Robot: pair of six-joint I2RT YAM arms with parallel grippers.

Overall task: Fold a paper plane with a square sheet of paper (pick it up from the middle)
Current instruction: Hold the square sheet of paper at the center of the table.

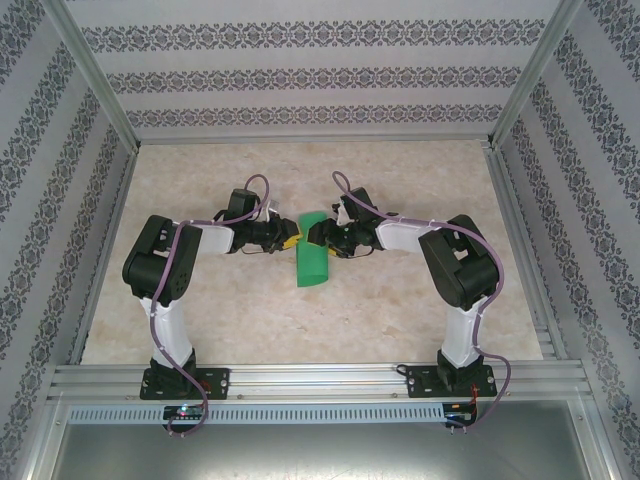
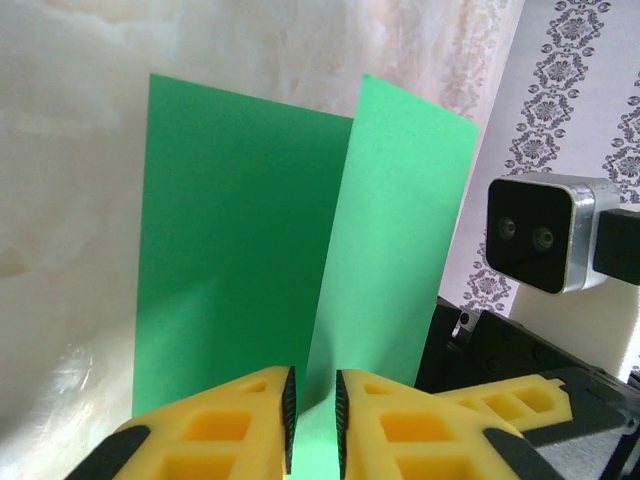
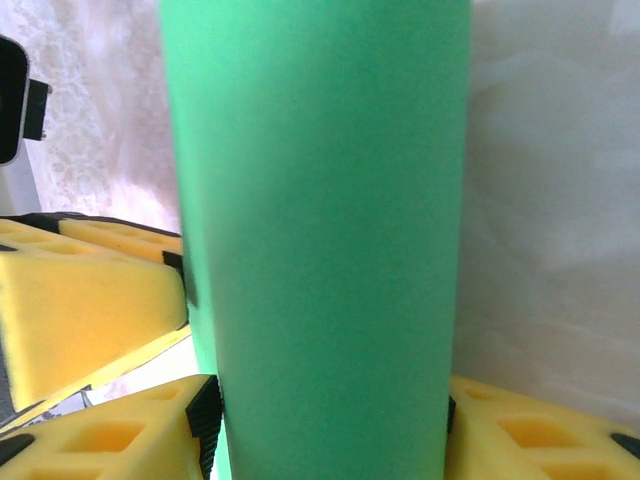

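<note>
The square sheet of paper (image 1: 313,262) is bright green and bent into a long trough, lifted at mid-table between both grippers. My right gripper (image 1: 318,238) holds it from the right; in the right wrist view the curved sheet (image 3: 320,200) spans from pad to pad of that gripper (image 3: 330,405). My left gripper (image 1: 291,240) meets it from the left. In the left wrist view the sheet (image 2: 240,220) shows as two overlapping layers, the upper one's edge running down toward the narrow gap of that gripper (image 2: 313,390); its pads (image 2: 288,400) stand slightly apart.
The pale marble table (image 1: 400,310) is bordered by aluminium rails (image 1: 320,380) and patterned walls (image 1: 300,75). The right wrist camera housing (image 2: 545,235) sits close to the left fingers. A left finger (image 3: 90,300) shows beside the sheet.
</note>
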